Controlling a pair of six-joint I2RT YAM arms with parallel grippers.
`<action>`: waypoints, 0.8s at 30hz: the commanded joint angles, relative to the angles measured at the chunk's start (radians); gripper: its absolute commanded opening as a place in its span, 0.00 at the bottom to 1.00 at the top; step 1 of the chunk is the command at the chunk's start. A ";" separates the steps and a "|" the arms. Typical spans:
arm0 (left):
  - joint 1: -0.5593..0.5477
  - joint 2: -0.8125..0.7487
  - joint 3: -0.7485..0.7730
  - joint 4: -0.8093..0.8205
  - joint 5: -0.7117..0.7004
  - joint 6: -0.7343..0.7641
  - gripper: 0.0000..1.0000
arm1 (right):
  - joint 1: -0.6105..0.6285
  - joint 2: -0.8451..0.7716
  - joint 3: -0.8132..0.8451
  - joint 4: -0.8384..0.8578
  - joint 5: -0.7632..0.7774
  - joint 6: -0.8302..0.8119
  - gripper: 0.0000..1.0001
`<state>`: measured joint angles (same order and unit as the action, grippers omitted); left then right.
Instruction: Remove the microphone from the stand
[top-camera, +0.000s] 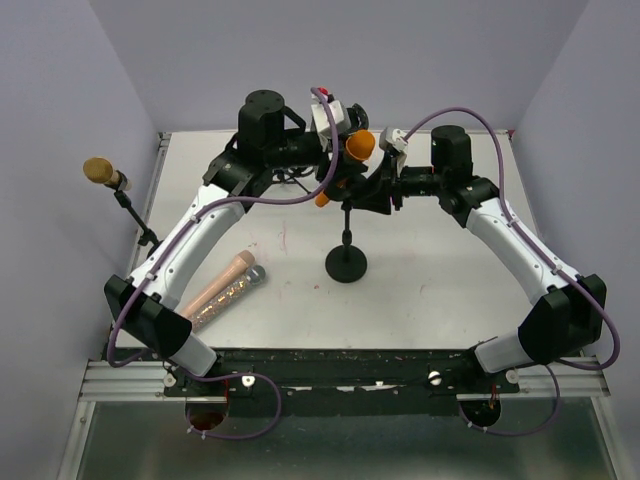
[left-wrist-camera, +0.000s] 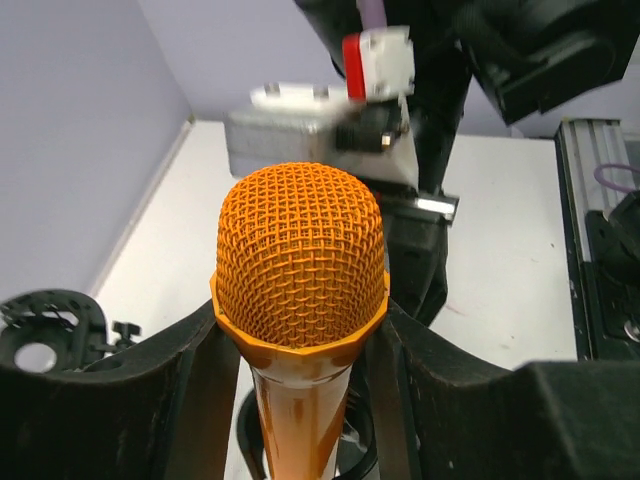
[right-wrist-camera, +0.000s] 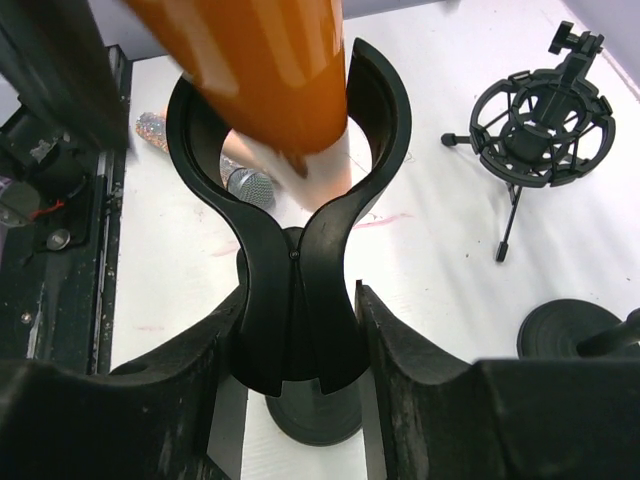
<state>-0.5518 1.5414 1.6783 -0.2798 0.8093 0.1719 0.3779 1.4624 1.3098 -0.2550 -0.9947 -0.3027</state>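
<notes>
Gripping mic (left-wrist-camera: 300, 260) with left end effector (left-wrist-camera: 302, 335), closed on the body right under the orange mesh head. Bracing stand (top-camera: 346, 262) with right end effector (right-wrist-camera: 298, 312), clamped on the clip (right-wrist-camera: 290, 240) stem. Reads as mid-extraction, with mic up over the stand and its tail at the clip mouth, too blurred to call clear of the prongs. Best to pull along the mic axis, up and out, no twisting. Hold the clip firm to stop the base tipping, and don't let go of it before clearing the tail. Boxed in by lilac walls (top-camera: 400, 60) on three sides, so swing with care. Working over a white tabletop (top-camera: 420, 290), scuffed, faint pink marks. Steer clear of shock mount (right-wrist-camera: 540, 125) on its tripod nearby, gold mic (top-camera: 100, 170) on a boom at the left edge, pink mic (top-camera: 225, 288) lying flat by the left arm.
</notes>
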 joint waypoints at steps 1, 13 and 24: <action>0.007 -0.033 0.139 0.024 -0.032 0.008 0.00 | 0.004 -0.016 -0.011 -0.003 0.018 0.011 0.00; 0.053 -0.055 0.408 -0.171 -0.203 0.096 0.00 | 0.004 -0.033 0.041 -0.058 0.041 -0.006 0.75; 0.118 -0.239 -0.092 -0.453 -0.751 0.315 0.00 | 0.003 -0.114 0.164 -0.220 0.142 0.016 0.87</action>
<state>-0.4702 1.3285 1.7966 -0.5694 0.3637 0.3943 0.3786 1.4029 1.4353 -0.4095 -0.9241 -0.3103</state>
